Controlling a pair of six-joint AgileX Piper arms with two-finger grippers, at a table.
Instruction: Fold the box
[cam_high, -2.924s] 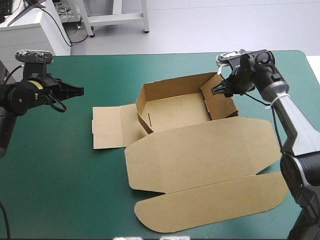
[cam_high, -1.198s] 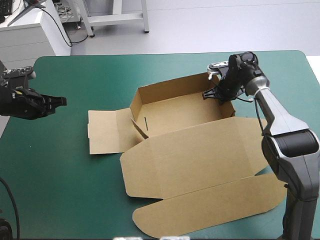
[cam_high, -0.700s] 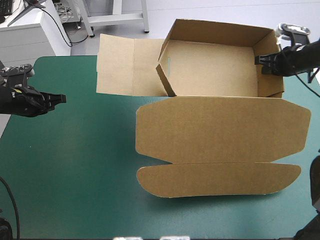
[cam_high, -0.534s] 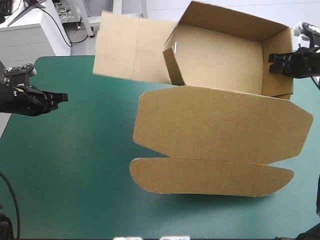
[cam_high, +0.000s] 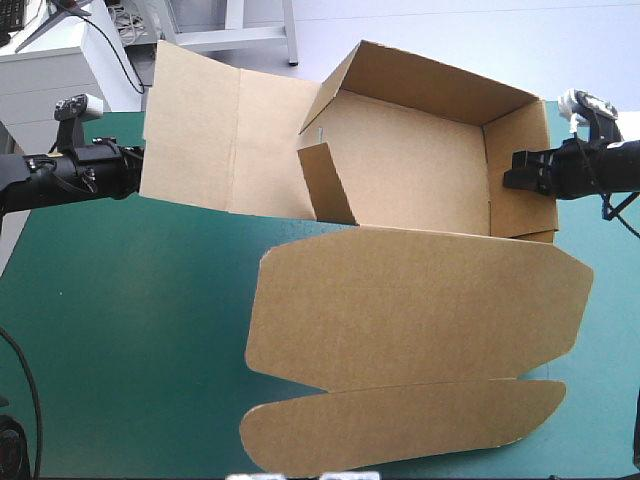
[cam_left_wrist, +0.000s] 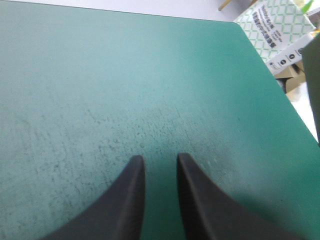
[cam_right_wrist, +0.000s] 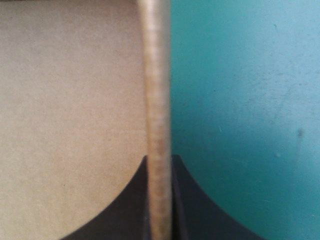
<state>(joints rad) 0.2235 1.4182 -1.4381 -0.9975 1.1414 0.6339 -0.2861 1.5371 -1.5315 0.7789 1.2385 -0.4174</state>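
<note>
High view: black fingers (cam_right_wrist: 125, 205) of the right gripper (cam_right_wrist: 159, 160) clench the brown box (cam_right_wrist: 70, 100) by its 3 o'clock wall; the box hangs tilted above the bench (cam_high: 120, 330), lid spread toward 6 o'clock, one flap loose at 10; the left gripper (cam_left_wrist: 157, 161), fingers slightly parted and empty, sits at 9 o'clock; judged a mid-air reposition; next, set it down squarely, then raise and tuck that flap.
</note>
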